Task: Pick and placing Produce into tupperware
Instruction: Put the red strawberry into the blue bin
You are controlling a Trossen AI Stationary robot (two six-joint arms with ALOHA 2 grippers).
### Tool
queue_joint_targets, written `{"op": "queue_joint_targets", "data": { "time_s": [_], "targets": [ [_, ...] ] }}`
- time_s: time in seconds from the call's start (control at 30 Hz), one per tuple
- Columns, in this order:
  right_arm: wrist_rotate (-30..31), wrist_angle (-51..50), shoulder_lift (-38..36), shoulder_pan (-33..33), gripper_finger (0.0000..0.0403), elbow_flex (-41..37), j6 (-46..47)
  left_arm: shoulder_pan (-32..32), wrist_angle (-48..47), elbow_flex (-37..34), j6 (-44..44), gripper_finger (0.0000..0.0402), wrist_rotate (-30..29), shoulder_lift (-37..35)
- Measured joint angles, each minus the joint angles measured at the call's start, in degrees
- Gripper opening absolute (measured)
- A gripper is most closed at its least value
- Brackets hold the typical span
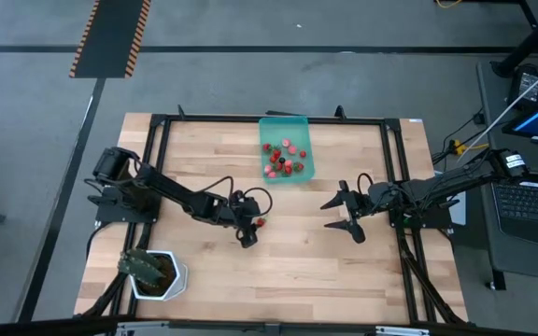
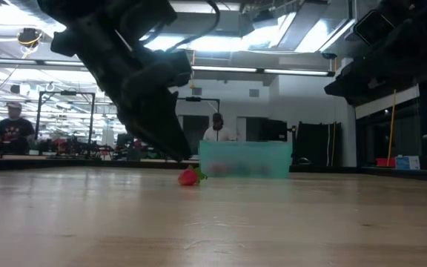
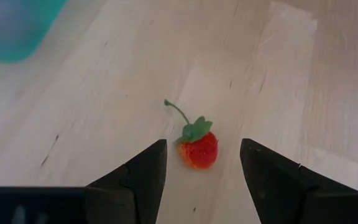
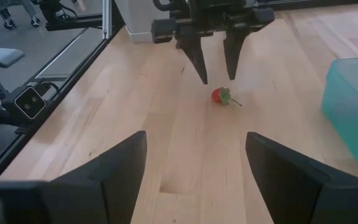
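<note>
- Pale wooden table [image 1: 278, 261] in a bright workshop; people stand far behind.
- Small red strawberry [image 3: 198, 149], green-topped, lies on the wood near the teal tupperware [image 1: 299, 131].
- Left gripper [image 3: 202, 163] open just above it, untouching; right gripper [image 1: 346, 214] open, idle.

Setting: an open robotics laboratory or workshop hall.
Floor: grey concrete, with a black-and-orange hazard-striped mat [image 1: 110, 35] at 11 o'clock of the table.
Bench: wooden table [image 1: 278, 252] in a black metal frame.
Equipment: a laptop [image 1: 530, 201] at 3 o'clock.
Background: ceiling strip lights, benches, people [image 2: 12, 127] at workstations.
</note>
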Motion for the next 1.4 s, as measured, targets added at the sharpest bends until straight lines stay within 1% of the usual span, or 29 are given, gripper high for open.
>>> {"op": "queue_joint_targets", "data": {
  "time_s": [0.47,0.7,0.83,0.9,1.03,1.3,1.4],
  "targets": [
    [0.0,0.0,0.0,0.0,0.0275,0.0,0.0,0.0,2.3,0.0,-1.3,0.0197,0.2,0.8],
    [0.0,-0.1,0.0,0.0,0.0275,0.0,0.0,0.0,2.1,0.0,-1.1,0.0197,-1.1,0.8],
    [0.0,-0.1,0.0,0.0,0.0275,0.0,0.0,0.2,2.7,-0.1,-1.1,0.0197,-1.0,3.0],
    [0.0,-0.2,0.0,0.0,0.0275,0.0,0.0,0.4,3.5,0.6,-1.1,0.0197,-0.2,5.0],
    [0.0,-0.4,0.0,0.0,0.0275,0.0,0.2,0.9,3.6,1.6,-1.0,0.0197,-0.5,7.2],
    [0.0,-0.7,0.0,0.0,0.0275,0.0,0.2,2.5,3.6,2.3,0.7,0.0197,0.3,7.4],
    [0.0,-0.7,0.0,0.0,0.0275,0.0,0.2,3.0,3.2,2.3,0.6,0.0197,1.6,7.5]
  ]
}}
